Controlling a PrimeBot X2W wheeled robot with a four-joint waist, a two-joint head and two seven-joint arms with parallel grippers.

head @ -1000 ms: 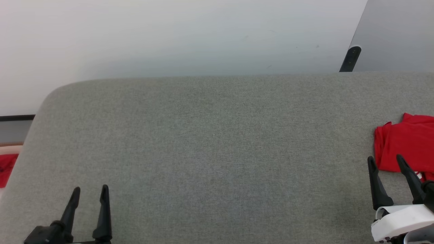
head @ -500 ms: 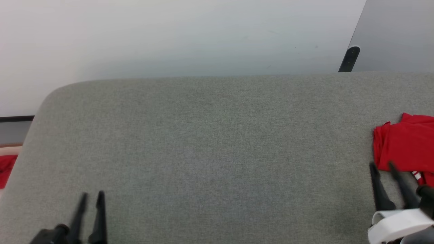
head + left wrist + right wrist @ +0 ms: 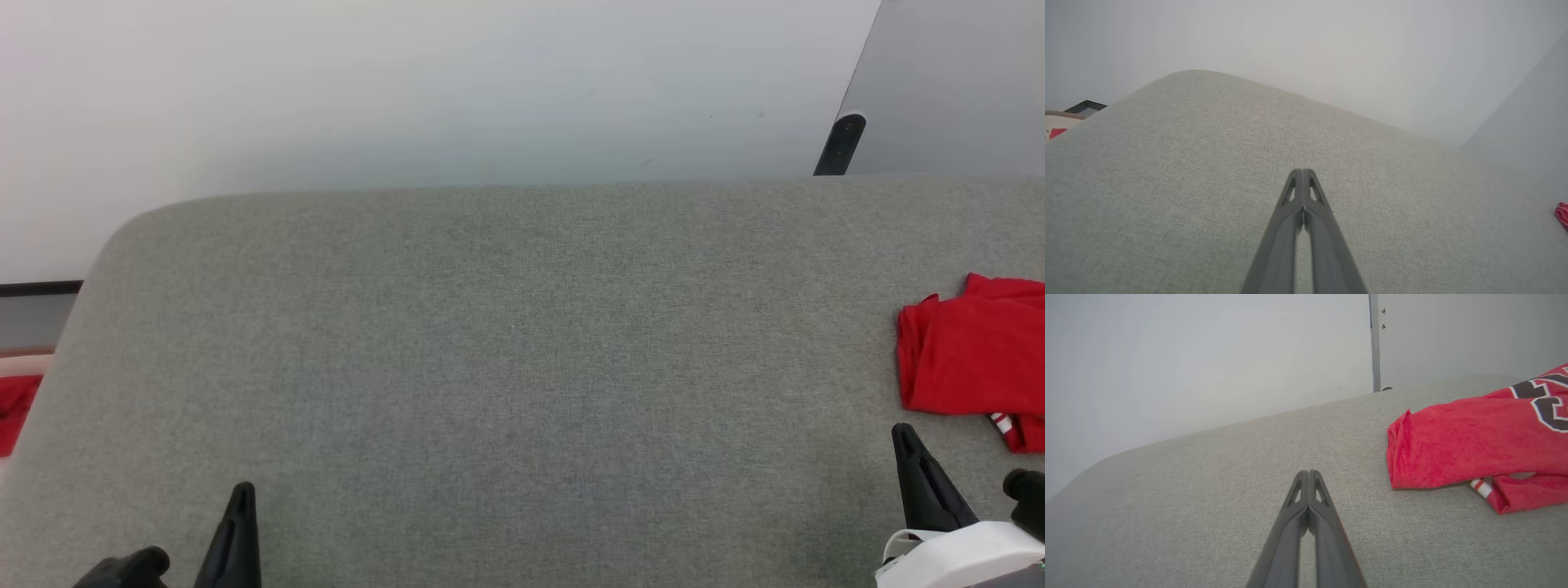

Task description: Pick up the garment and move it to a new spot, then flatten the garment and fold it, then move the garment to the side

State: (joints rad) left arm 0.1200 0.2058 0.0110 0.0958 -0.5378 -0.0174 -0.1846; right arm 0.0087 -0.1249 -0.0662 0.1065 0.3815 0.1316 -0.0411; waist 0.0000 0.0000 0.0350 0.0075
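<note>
Head view first: what's different from a second ago?

Both hands have closed. The left gripper and the right gripper stood with fingers spread then; now each pair is pressed together tip to tip, with nothing between them. The wrist views confirm it.

And they've moved?

Both have sunk toward the bottom edge of the head view. The right one matters most: its fingers were drawn over the near edge of the red number 23 jersey, and now they sit apart from it, with bare grey upholstery between.

Where's the jersey itself?

At the far right of the grey surface, a compact folded bundle cut off by the picture's edge. The right wrist view shows a strip of red-and-white trim poking out from under the fold and part of the black number on top. It lies where it lay a second ago.

So what does that mean for the task?

My reading: the garment looks folded and set aside, and the arms are empty-handed and pulling back. I'd judge the job at or near its end. The one loose point is that trim sticking out.
</note>
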